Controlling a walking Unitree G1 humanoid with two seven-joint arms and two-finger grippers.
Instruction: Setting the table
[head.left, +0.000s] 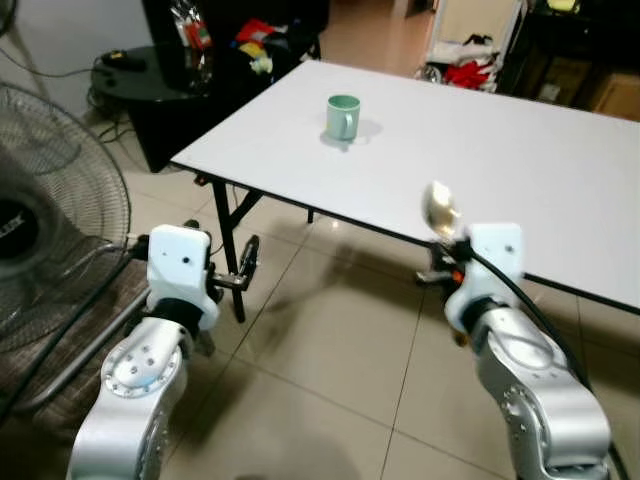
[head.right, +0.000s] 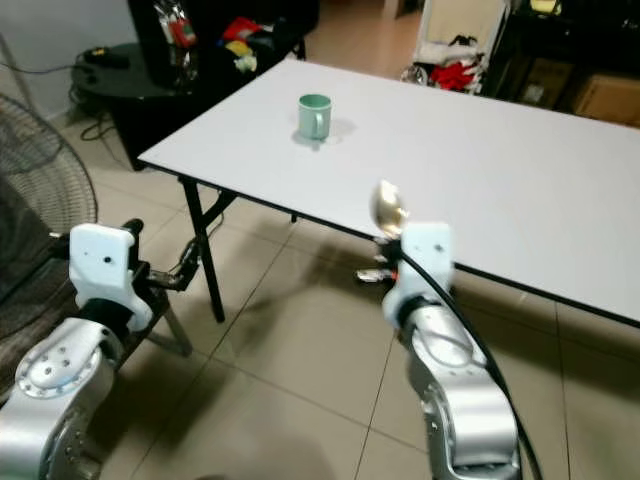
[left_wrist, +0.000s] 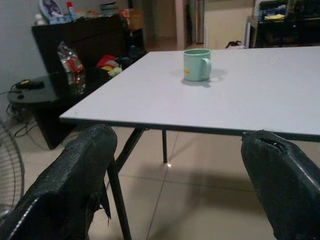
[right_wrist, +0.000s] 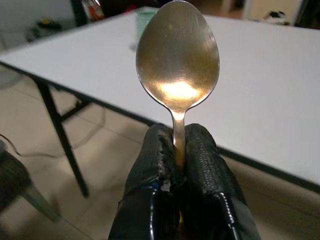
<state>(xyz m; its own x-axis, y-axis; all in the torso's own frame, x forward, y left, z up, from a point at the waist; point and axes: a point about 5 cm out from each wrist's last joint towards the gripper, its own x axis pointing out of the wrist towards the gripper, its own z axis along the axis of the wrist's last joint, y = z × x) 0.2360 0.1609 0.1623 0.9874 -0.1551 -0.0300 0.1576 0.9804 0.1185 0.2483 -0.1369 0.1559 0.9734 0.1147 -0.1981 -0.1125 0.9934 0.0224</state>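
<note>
A pale green mug (head.left: 343, 117) stands on the white folding table (head.left: 520, 170), toward its left end. My right gripper (right_wrist: 176, 150) is shut on the handle of a metal spoon (right_wrist: 177, 60), bowl upward, held in front of the table's near edge; the spoon (head.left: 439, 209) shows above my right wrist. My left gripper (left_wrist: 175, 185) is open with nothing between its fingers, raised in front of the table's left corner, facing the mug (left_wrist: 196, 64).
A standing fan (head.left: 50, 230) is at my left. A dark cabinet (head.left: 190, 90) with a snack bag and toys stands beyond the table's left end. Black table legs (head.left: 230, 255) reach the tiled floor. Dark furniture and red items lie behind the table.
</note>
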